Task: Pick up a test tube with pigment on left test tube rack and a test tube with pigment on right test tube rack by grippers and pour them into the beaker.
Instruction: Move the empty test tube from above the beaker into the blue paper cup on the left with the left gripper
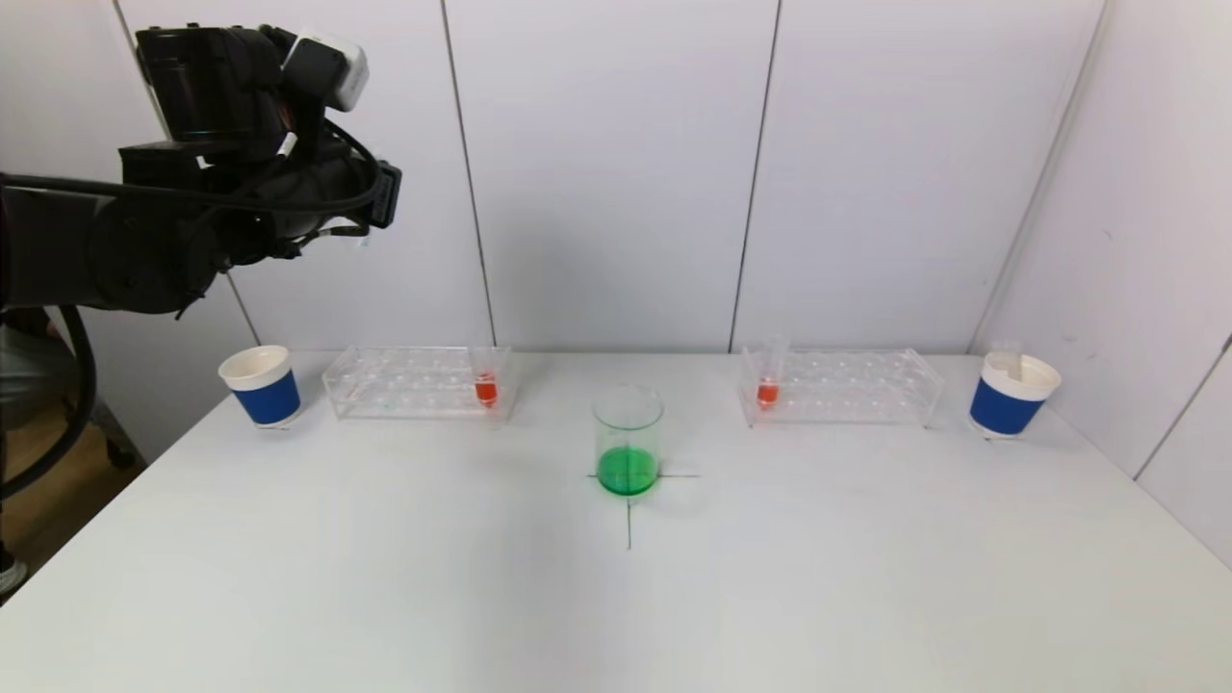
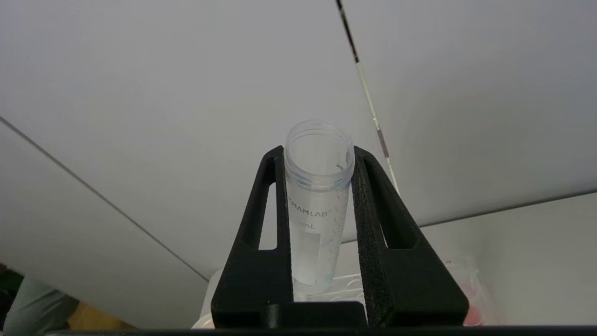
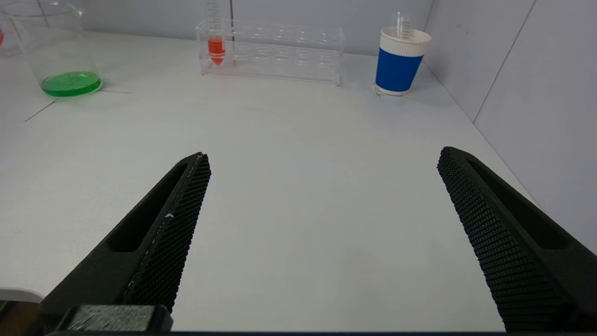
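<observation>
My left gripper (image 2: 318,154) is raised high at the far left (image 1: 375,197), above the left rack's left end. It is shut on a clear, empty test tube (image 2: 317,210) held upright. The glass beaker (image 1: 628,438) with green liquid stands at the table's middle. The left rack (image 1: 414,383) holds a tube with red pigment (image 1: 486,385). The right rack (image 1: 847,385) holds another red tube (image 1: 768,385). My right gripper (image 3: 324,158) is open and empty low over the near right table. It is out of the head view and faces the right rack (image 3: 280,51) and its red tube (image 3: 215,46).
A blue-and-white paper cup (image 1: 262,385) stands left of the left rack. Another cup (image 1: 1011,395) stands right of the right rack with an empty tube (image 1: 1006,356) in it. Walls close in behind and on the right.
</observation>
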### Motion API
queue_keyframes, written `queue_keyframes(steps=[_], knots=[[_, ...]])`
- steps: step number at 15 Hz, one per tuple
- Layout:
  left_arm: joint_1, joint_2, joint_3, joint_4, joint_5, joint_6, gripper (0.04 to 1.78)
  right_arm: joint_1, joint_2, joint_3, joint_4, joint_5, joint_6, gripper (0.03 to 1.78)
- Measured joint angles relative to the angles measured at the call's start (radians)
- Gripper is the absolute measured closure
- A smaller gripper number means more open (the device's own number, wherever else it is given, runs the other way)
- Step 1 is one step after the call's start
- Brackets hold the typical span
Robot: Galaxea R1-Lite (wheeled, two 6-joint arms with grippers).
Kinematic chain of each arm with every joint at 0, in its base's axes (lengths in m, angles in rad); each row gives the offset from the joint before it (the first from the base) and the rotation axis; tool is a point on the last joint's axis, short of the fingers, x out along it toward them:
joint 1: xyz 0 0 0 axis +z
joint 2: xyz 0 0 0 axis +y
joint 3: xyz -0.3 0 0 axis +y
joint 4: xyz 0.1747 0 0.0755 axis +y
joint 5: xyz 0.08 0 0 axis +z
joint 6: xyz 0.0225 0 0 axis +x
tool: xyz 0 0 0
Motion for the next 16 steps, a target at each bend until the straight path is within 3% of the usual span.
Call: queue_keyframes(steps=[6, 16], knots=[[0.155, 0.001, 0.005, 0.028, -0.008, -0.091, 1.40, 0.000, 0.000, 0.000, 0.000, 0.000, 0.000, 0.04], [0.333, 0.049, 0.063, 0.017, -0.034, -0.211, 1.40, 0.000, 0.000, 0.000, 0.000, 0.000, 0.000, 0.04]])
